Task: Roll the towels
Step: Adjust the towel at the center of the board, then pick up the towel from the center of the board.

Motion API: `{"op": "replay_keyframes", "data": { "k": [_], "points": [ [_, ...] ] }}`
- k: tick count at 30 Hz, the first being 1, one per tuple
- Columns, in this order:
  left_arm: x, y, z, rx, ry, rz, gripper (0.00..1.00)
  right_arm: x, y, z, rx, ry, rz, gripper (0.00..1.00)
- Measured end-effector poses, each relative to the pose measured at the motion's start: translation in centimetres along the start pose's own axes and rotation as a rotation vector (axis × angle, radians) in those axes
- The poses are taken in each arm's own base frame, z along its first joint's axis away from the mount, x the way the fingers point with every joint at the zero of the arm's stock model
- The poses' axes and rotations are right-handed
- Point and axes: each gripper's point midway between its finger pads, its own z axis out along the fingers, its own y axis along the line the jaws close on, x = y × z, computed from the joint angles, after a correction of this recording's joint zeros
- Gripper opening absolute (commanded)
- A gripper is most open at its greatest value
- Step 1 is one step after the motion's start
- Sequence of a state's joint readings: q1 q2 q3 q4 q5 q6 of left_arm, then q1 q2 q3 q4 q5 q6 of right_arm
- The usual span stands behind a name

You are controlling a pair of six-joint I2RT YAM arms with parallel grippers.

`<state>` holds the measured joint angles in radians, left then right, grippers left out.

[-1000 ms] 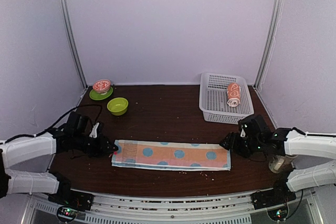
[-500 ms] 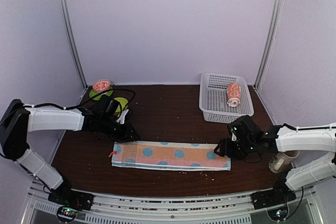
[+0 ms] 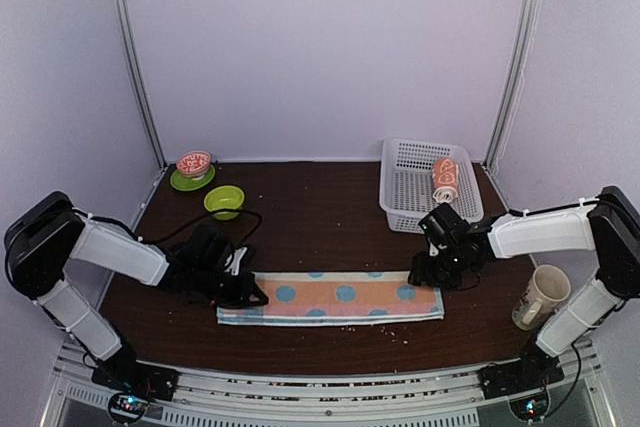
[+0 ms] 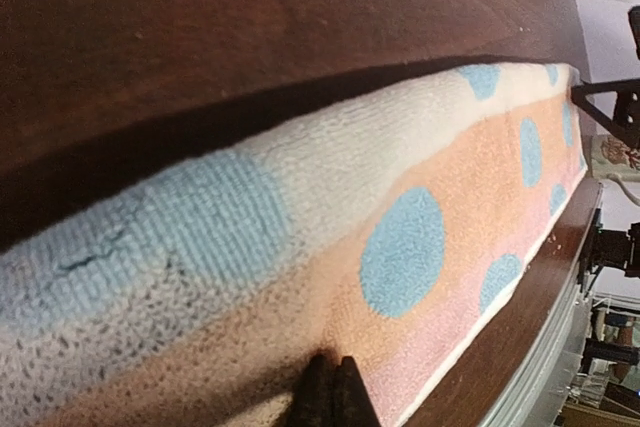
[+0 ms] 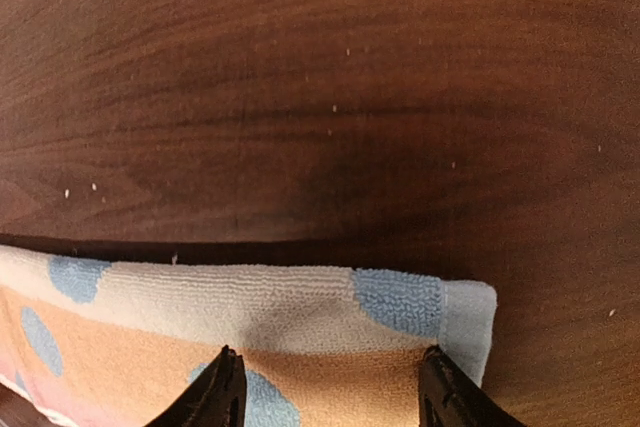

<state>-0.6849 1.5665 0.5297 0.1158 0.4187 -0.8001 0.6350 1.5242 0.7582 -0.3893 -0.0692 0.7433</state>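
Observation:
The polka-dot towel (image 3: 335, 297) lies folded into a long strip across the front of the table. It has an orange middle band, and it fills the left wrist view (image 4: 420, 237). My left gripper (image 3: 250, 295) is at its left end, shut, with its tips (image 4: 330, 392) pressed together on the cloth. My right gripper (image 3: 427, 275) is open over the towel's far right corner (image 5: 420, 302), one finger (image 5: 222, 392) on each side, touching nothing I can see. The orange towel (image 3: 444, 179) lies rolled in the basket.
A white mesh basket (image 3: 410, 202) stands at the back right. A green bowl (image 3: 224, 202) and a green plate with a pink dish (image 3: 193, 167) are at the back left. A mug (image 3: 540, 297) stands at the right front. Crumbs dot the dark wood.
My left gripper swung from beside the green bowl down onto the towel's left end. My right gripper came down over the towel's right corner, uncovering the mug. The towel shifted slightly.

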Motion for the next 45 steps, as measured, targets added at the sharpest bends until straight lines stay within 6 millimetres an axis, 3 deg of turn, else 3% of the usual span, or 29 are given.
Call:
{"op": "replay_keyframes", "data": {
  "k": [7, 11, 14, 16, 20, 23, 27, 31, 35, 45],
  "points": [
    [2.0, -2.2, 0.8, 0.064, -0.006, -0.005, 0.01, -3.1, 0.5, 1.3, 0.040, 0.009, -0.026, 0.60],
    [3.0, -2.4, 0.1, 0.027, 0.004, -0.015, 0.26, -4.3, 1.0, 1.3, 0.038, 0.003, -0.034, 0.63],
    [3.1, -2.3, -1.5, -0.035, 0.004, -0.009, 0.34, -4.6, 1.2, -0.4, 0.017, -0.013, -0.038, 0.65],
    [2.2, -3.0, -2.9, -0.070, -0.015, 0.007, 0.34, -5.1, 1.5, -2.4, -0.009, -0.047, -0.041, 0.65],
    [-1.3, -6.2, -5.5, -0.079, -0.095, 0.078, 0.31, -5.7, 1.3, -6.6, -0.072, -0.143, -0.028, 0.62],
    [-3.2, -7.5, -5.7, -0.093, -0.121, 0.119, 0.27, -4.1, -0.7, -6.5, -0.059, -0.144, 0.006, 0.59],
    [-3.2, -5.8, -3.2, -0.165, -0.069, 0.120, 0.24, 0.1, -4.3, -3.9, -0.011, -0.066, 0.084, 0.58],
    [-1.8, -3.7, -1.8, -0.220, -0.010, 0.098, 0.23, 2.5, -5.6, -2.5, -0.017, -0.023, 0.163, 0.57],
    [-1.7, -3.3, -2.2, -0.233, -0.019, 0.100, 0.23, 2.3, -5.1, -2.1, -0.052, -0.036, 0.218, 0.52],
    [-0.6, -1.6, -2.7, -0.275, -0.019, 0.102, 0.21, 1.4, -4.2, -1.1, -0.096, -0.061, 0.259, 0.20]
  ]
}}
